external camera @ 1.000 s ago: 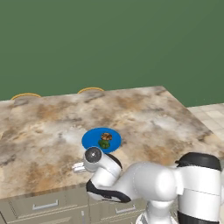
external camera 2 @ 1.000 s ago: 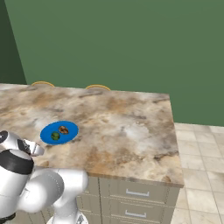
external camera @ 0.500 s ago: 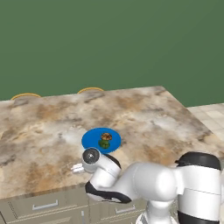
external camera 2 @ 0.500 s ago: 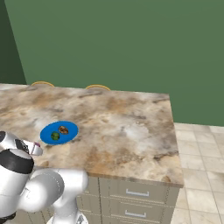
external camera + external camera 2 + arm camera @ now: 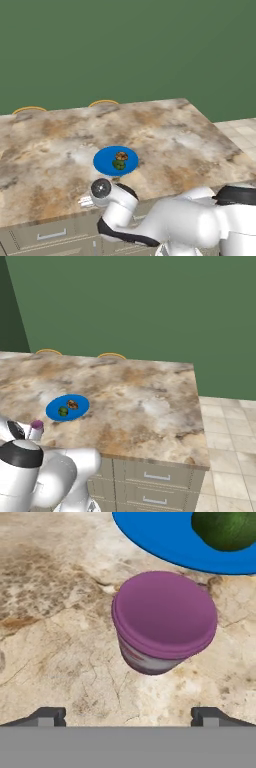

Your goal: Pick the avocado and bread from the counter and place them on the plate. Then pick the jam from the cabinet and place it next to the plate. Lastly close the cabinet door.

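- In the hand view, the two dark fingertips of the gripper (image 5: 128, 716) stand at the lower left and lower right corners, far from each other. The jaws are spread wide and nothing is between them, so the tool is released.
- In the middle of the same view, just above the fingertips, the jam (image 5: 162, 623) stands upright on the counter (image 5: 55, 637). It is a small jar with a purple lid. No fingertip touches it.
- At the top right of the hand view, the edge of the blue plate (image 5: 165, 539) lies just beyond the jam. If the two touch, I cannot tell. The dark green avocado (image 5: 227, 528) sits on the plate in the upper right corner.
- In the right base view, the jam (image 5: 36, 429) is at the left edge, beside the white arm, a little below the plate (image 5: 80, 405). On the plate the avocado (image 5: 63, 411) is at the lower left and the bread (image 5: 73, 404) is at the upper right; they lie close together.
- In the left base view, the plate (image 5: 102, 161) is a little left of the middle of the frame, with the bread (image 5: 121, 156) above the avocado (image 5: 118, 164). The arm's wrist is just below the plate and hides the jam.
- The marbled counter (image 5: 175, 135) spreads across the middle of both base views, with beige drawers (image 5: 155, 476) under its near edge.
- Behind the counter there is a green wall (image 5: 128, 50), and at the far edge two yellowish round chair tops (image 5: 104, 103) show. A tiled floor (image 5: 230, 456) is at the right.
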You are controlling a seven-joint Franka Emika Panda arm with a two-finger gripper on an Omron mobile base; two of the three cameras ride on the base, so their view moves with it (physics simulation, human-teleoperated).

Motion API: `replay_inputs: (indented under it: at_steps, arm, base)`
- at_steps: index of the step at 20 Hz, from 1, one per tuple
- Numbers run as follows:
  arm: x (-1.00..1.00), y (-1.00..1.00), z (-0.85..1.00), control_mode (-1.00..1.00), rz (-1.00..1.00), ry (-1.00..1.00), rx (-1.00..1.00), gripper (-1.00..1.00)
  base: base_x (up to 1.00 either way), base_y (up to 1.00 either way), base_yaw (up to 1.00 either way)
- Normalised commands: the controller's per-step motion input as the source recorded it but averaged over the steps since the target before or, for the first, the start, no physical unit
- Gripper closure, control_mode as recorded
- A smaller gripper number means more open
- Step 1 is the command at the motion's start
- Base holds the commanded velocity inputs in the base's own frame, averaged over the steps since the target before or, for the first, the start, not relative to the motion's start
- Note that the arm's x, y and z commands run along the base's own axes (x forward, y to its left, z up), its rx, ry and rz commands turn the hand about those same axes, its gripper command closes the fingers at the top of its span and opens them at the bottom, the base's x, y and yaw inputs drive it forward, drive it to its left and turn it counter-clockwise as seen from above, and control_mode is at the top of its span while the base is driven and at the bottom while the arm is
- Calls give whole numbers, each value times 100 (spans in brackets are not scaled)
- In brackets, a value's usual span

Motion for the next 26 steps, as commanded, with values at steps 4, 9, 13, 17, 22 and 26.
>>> replay_inputs:
  at_steps: [4,9,13,17,22,26]
  arm:
    - [-47,0,-1,-100,-2,0,0,-100]
    - [-67,0,46,-100,-5,-6,1,-100]
    - [-73,-5,88,-100,-1,-9,2,-100]
    - [-69,-22,95,-100,0,-7,1,-100]
    - [-49,-39,82,-100,0,-4,1,-100]
    - [-19,-36,67,-100,0,0,2,-100]
  base:
    - [0,0,0]
    - [0,0,0]
    - [0,0,0]
    - [0,0,0]
    - [0,0,0]
    - [0,0,0]
